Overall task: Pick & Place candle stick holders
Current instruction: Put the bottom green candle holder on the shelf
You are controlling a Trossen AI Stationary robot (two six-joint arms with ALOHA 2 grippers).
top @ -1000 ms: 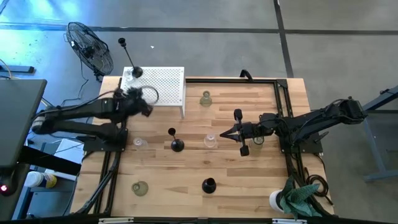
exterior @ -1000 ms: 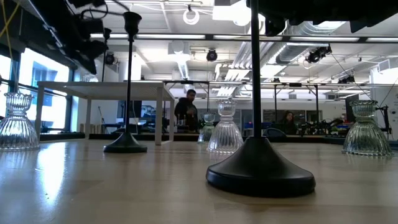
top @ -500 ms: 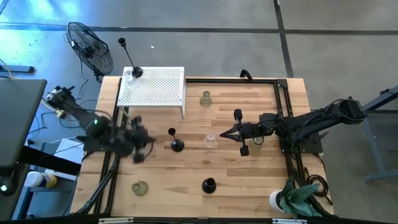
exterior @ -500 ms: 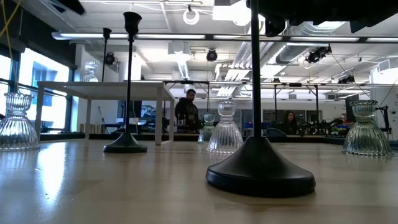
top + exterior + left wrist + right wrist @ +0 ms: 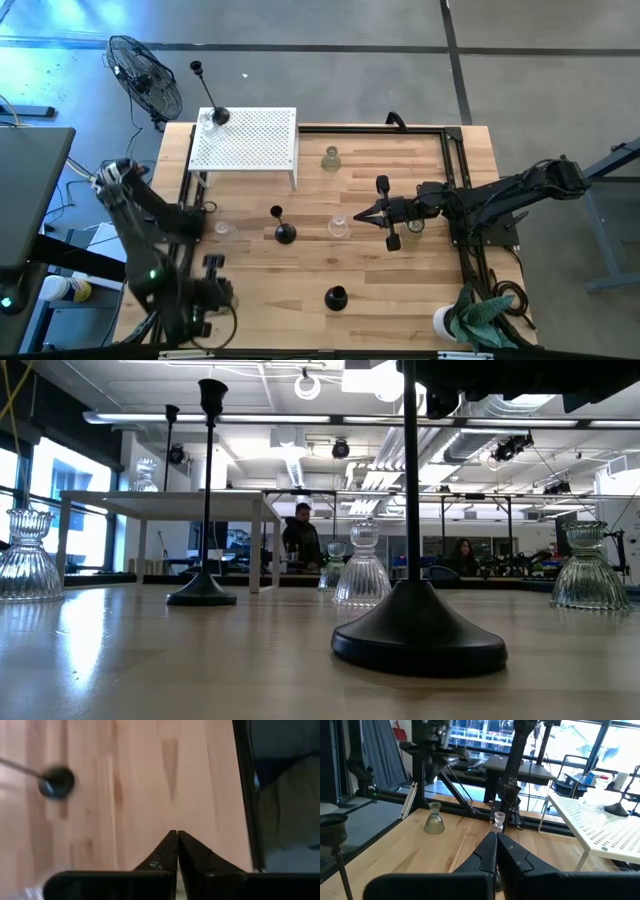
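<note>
My left gripper [image 5: 214, 288] is shut and empty over the table's front left; its closed fingertips [image 5: 176, 838] hover above bare wood, with a black candle stick holder [image 5: 56, 782] off to one side. My right gripper [image 5: 362, 214] is shut and empty at mid-table, beside a black holder [image 5: 393, 241] and a glass one [image 5: 338, 226]. More black holders stand at the centre [image 5: 285, 232] and front [image 5: 335, 297]. Glass holders sit at the back [image 5: 331, 158] and left [image 5: 224, 229]. A black holder [image 5: 219, 116] stands on the white perforated stand [image 5: 255, 140].
A floor fan [image 5: 145, 75] stands beyond the back-left corner. A white cup with green cloth [image 5: 470, 320] sits at the front right. Black rails [image 5: 455, 170] frame the table. People [image 5: 300, 540] show in the room behind.
The left arm has swung from the white stand at the back left down to the table's front-left area. The right arm has not moved.
</note>
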